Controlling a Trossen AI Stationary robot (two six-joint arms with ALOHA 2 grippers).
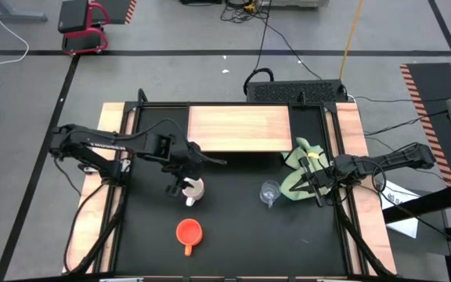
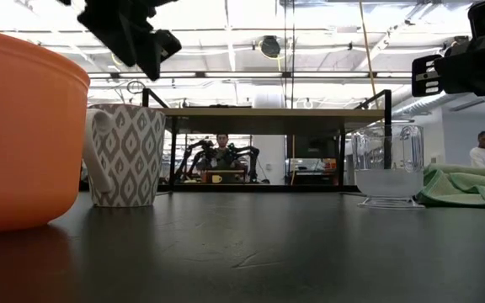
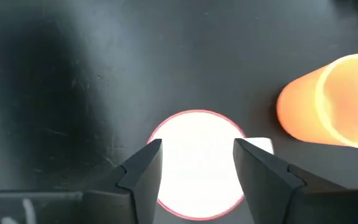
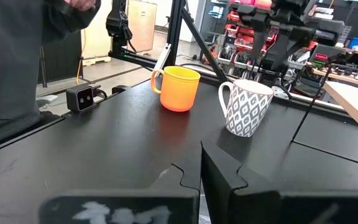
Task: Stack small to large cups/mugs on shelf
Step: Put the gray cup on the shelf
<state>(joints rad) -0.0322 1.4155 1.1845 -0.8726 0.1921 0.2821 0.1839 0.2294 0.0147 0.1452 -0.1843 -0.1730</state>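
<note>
Wooden shelf (image 1: 239, 128) at frame top is sitting bare; left tool (image 1: 180, 185), spread, is hovering over the white mug (image 1: 193, 188); nothing is stacked yet.

The high view looks straight down on the whole black counter (image 1: 225, 227). The low view sits at counter height, very near the bright orange handled mug (image 2: 19, 126), facing the room. Both wrist views share the white patterned handled mug (image 4: 246, 109), the left from directly above.
</note>
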